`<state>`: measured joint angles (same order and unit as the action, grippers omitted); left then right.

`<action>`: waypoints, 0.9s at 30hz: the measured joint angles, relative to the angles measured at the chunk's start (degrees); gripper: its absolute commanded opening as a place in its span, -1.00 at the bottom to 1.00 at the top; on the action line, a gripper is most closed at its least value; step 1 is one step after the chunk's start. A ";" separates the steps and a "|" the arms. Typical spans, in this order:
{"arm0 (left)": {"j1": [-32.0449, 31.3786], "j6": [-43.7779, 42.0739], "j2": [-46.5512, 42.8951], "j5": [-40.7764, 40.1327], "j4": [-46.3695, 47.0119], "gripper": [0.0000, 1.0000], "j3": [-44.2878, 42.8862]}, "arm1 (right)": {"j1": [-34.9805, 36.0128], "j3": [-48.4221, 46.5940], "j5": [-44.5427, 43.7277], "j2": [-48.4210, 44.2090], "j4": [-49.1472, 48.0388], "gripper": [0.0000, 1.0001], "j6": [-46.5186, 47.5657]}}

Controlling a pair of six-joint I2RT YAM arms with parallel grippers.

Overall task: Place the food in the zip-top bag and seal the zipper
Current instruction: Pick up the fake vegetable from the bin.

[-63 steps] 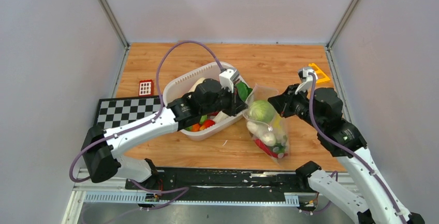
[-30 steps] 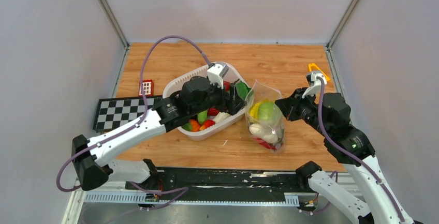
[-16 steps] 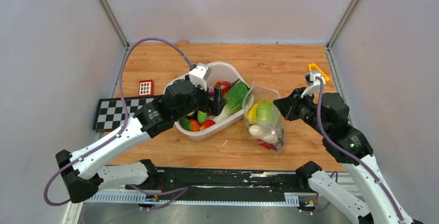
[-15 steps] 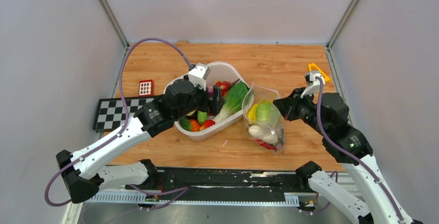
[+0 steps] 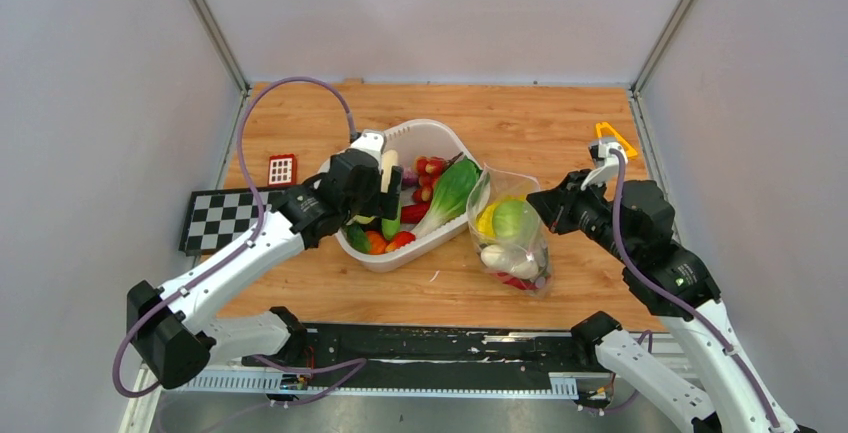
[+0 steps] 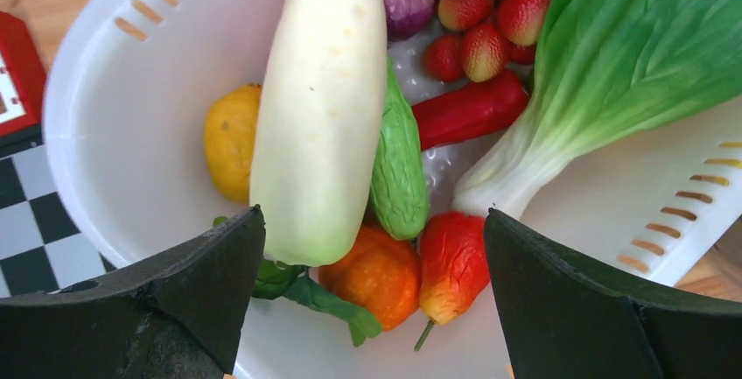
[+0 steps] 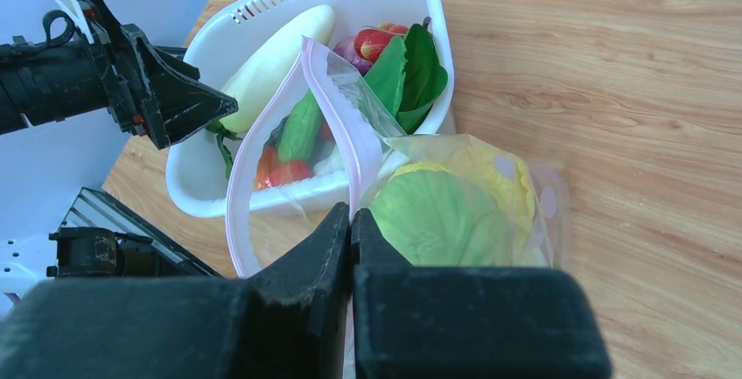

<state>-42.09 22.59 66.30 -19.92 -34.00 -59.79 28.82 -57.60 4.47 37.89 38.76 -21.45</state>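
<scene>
The zip-top bag [image 5: 510,238] stands to the right of the white tub [image 5: 430,128]. Through its clear side I see a green-yellow cabbage [image 7: 437,217] and white pieces [image 5: 500,258]. My right gripper [image 7: 352,214] is shut on the bag's rim by the pink zipper [image 7: 337,99], holding the mouth open. My left gripper [image 6: 374,217] hangs open over the tub's left part with nothing held. Below it lie the white radish [image 6: 319,108], a green piece [image 6: 398,160], an orange piece [image 6: 376,274], a red pepper [image 6: 451,256], a leafy green [image 6: 630,55] and strawberries [image 6: 477,20].
A small red block with a white grid [image 5: 282,169] lies left of the tub. A checkerboard mat [image 5: 235,218] covers the table's left front. An orange triangle piece [image 5: 612,138] sits at the right wall. Grey walls close in both sides.
My left gripper has drawn back leftward from the bag's mouth to above the tub's left part and has opened wide. The right gripper keeps its hold on the bag's rim.
</scene>
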 measured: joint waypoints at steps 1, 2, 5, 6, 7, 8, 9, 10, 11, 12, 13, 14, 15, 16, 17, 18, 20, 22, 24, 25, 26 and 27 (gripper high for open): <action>0.15 -0.20 -0.02 0.55 -0.09 0.99 0.35 | 0.00 0.04 0.00 0.00 -0.04 -0.94 0.00; 0.20 -0.39 -0.09 1.60 0.17 0.97 0.83 | 0.00 0.15 0.09 0.00 -0.11 -0.94 0.00; 0.17 -0.52 -0.13 5.86 2.29 0.92 2.80 | 0.00 0.57 0.42 0.09 -0.48 -0.95 -0.07; 0.17 -0.37 0.09 7.02 3.10 0.92 3.28 | 0.00 0.59 0.59 0.24 -0.50 -0.95 -0.11; 0.17 -0.07 0.66 8.09 3.80 0.92 3.45 | 0.00 0.59 0.72 0.42 -0.61 -0.96 -0.13; 0.17 0.26 1.60 8.98 4.74 0.92 3.45 | 0.00 0.59 0.83 0.57 -0.70 -0.95 -0.13; 0.17 0.48 2.67 9.46 5.70 0.91 3.39 | 0.00 0.59 1.01 0.70 -0.83 -0.95 -0.13; 0.17 0.79 4.31 9.94 6.78 0.91 3.23 | 0.00 0.59 1.11 0.72 -0.94 -0.95 -0.13; 0.17 1.16 6.80 10.36 7.72 0.91 2.84 | 0.00 0.61 1.18 0.72 -0.96 -0.95 -0.17; 0.17 1.33 8.57 10.56 8.31 0.92 2.51 | 0.00 0.66 1.20 0.72 -0.98 -0.95 -0.20; 0.17 1.46 11.13 10.86 8.70 0.92 1.73 | 0.00 0.74 1.22 0.70 -1.09 -0.95 -0.33; 0.17 1.53 13.14 11.04 9.22 0.93 1.07 | 0.00 0.85 1.22 0.68 -1.25 -0.95 -0.35; 0.17 1.53 14.58 11.10 9.77 0.93 0.48 | 0.00 1.01 1.22 0.66 -1.36 -0.95 -0.37; 0.17 1.51 16.04 11.10 10.21 0.93 -0.44 | 0.00 1.11 1.22 0.66 -1.36 -0.95 -0.42; 0.17 1.49 17.40 10.97 10.56 0.93 -1.64 | 0.00 1.18 1.22 0.66 -1.38 -0.95 -0.46; 0.17 1.40 18.56 10.73 10.97 0.91 -3.04 | 0.00 1.20 1.25 0.66 -1.38 -0.94 -0.52; 0.26 0.98 20.65 10.25 11.72 0.90 -6.19 | 0.00 1.22 1.27 0.66 -1.38 -0.94 -0.55; 0.61 0.55 22.69 9.90 12.17 0.90 -9.33 | 0.00 1.31 1.29 0.66 -1.49 -0.94 -0.55; 1.01 0.13 24.65 9.68 12.87 0.83 -11.69 | 0.00 1.44 1.29 0.66 -1.60 -0.94 -0.55; 1.31 -0.17 25.73 9.57 13.29 0.76 -12.48 | 0.00 1.46 1.31 0.66 -1.64 -0.94 -0.55; 1.53 -0.35 26.45 9.55 13.27 0.71 -12.90 | 0.00 1.49 1.40 0.66 -1.68 -0.94 -0.55; 1.81 -0.61 27.26 9.55 13.22 0.68 -13.29 | 0.00 1.53 1.49 0.66 -1.70 -0.94 -0.55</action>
<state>-40.27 21.98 93.56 -10.37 -20.78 -73.08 28.82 -56.07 5.96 38.54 37.06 -22.00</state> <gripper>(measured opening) 0.898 0.032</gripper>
